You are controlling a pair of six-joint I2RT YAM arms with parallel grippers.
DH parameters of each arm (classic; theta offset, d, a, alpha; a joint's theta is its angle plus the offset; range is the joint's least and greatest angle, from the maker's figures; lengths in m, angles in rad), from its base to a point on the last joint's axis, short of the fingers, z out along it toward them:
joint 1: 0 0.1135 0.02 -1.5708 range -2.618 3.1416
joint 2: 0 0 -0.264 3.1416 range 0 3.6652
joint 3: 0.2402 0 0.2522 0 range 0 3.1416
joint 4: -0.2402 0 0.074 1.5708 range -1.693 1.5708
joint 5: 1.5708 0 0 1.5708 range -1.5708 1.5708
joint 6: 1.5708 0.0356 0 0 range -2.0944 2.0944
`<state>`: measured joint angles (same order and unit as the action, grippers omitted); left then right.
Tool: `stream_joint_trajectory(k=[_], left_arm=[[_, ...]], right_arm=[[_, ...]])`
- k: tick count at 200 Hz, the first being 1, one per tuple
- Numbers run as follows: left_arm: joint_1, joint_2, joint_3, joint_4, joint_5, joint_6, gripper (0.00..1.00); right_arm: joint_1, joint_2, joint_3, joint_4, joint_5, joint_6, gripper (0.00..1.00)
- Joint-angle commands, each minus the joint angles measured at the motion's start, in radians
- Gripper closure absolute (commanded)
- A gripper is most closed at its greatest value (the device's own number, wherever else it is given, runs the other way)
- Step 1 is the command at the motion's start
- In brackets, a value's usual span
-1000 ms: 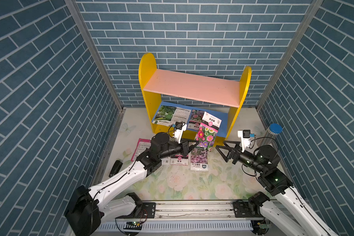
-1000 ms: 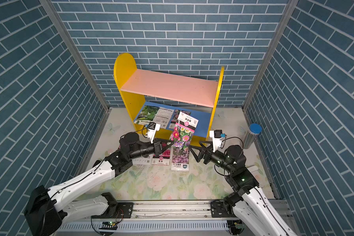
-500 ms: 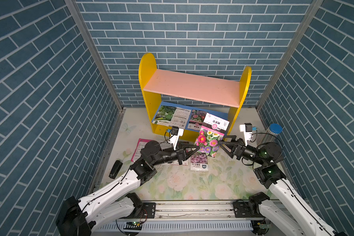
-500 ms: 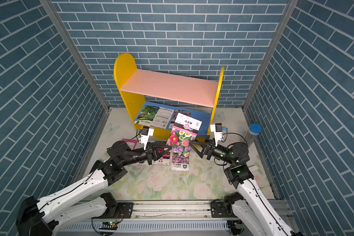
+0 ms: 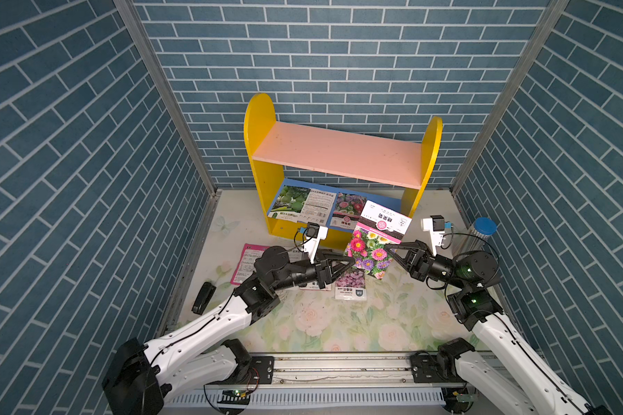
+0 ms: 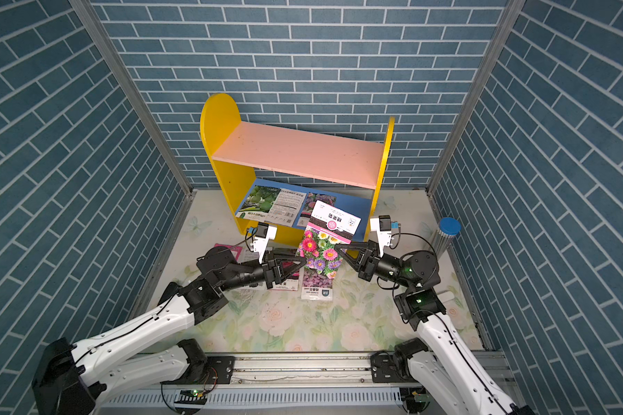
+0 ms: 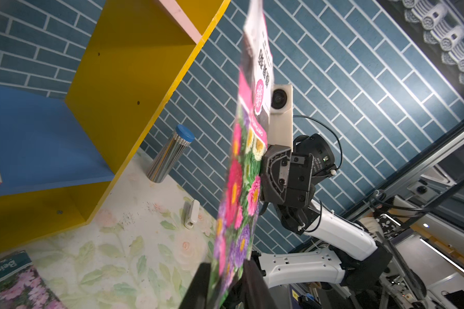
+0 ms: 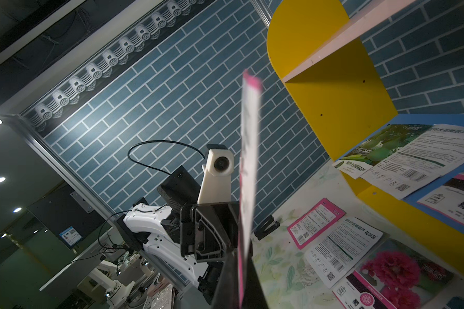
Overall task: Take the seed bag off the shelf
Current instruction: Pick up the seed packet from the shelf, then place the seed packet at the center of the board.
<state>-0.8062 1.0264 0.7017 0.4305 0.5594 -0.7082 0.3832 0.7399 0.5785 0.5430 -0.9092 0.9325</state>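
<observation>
The seed bag (image 5: pixel 373 248) (image 6: pixel 322 248), printed with bright flowers under a white and pink header, hangs upright in the air in front of the shelf (image 5: pixel 339 154) (image 6: pixel 295 154). My right gripper (image 5: pixel 387 248) (image 6: pixel 337 248) is shut on its right edge; the right wrist view shows the bag (image 8: pixel 248 160) edge-on, pinched in the right gripper (image 8: pixel 239 281). My left gripper (image 5: pixel 351 259) (image 6: pixel 303 261) is at the bag's lower left corner. In the left wrist view the left gripper (image 7: pixel 225 283) is open, its fingers apart on either side of the bag (image 7: pixel 236 187).
Three more seed bags (image 5: pixel 303 203) (image 5: pixel 346 212) lie on the shelf's blue lower board. Several bags (image 5: pixel 351 284) (image 5: pixel 247 264) lie flat on the floral mat below the arms. A metal cylinder with a blue cap (image 5: pixel 477 235) stands at the right wall, a black clip (image 5: pixel 203 297) at the left.
The left gripper carried the bag away from the shelf, then parted its jaws. The right gripper shut on the bag's edge.
</observation>
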Motion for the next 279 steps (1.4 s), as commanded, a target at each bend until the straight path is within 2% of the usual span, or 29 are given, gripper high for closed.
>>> stream_joint_trajectory(k=[1, 21, 31, 99, 125, 147, 187, 245, 279], left_arm=[[-0.004, -0.009, 0.090, -0.174, -0.075, 0.083, 0.42], [-0.004, -0.022, 0.152, -0.342, -0.145, 0.149, 0.09], [-0.003, -0.033, 0.167, -0.401, -0.176, 0.172, 0.00], [-0.001, -0.122, 0.281, -0.769, -0.339, 0.325, 0.00], [-0.001, -0.150, 0.314, -0.866, -0.374, 0.354, 0.00], [-0.001, -0.172, 0.310, -0.881, -0.372, 0.353, 0.00], [-0.001, -0.193, 0.276, -0.886, -0.339, 0.317, 0.00], [-0.001, -0.237, 0.169, -0.858, -0.333, 0.328, 0.00], [-0.001, -0.283, 0.121, -0.834, -0.325, 0.337, 0.00]], right_arm=[[-0.003, -0.030, 0.048, -0.156, 0.024, -0.105, 1.00], [-0.004, -0.046, 0.074, -0.378, 0.051, -0.215, 1.00], [-0.004, -0.057, 0.074, -0.444, 0.042, -0.237, 1.00], [-0.003, -0.142, 0.007, -0.708, 0.026, -0.322, 1.00], [-0.003, -0.118, 0.020, -0.899, 0.120, -0.412, 1.00], [-0.003, -0.085, 0.037, -1.042, 0.237, -0.456, 1.00], [-0.003, -0.063, 0.014, -1.147, 0.351, -0.468, 1.00], [-0.004, 0.102, 0.048, -1.257, 0.486, -0.514, 1.00], [-0.004, 0.217, 0.080, -1.263, 0.509, -0.520, 1.00]])
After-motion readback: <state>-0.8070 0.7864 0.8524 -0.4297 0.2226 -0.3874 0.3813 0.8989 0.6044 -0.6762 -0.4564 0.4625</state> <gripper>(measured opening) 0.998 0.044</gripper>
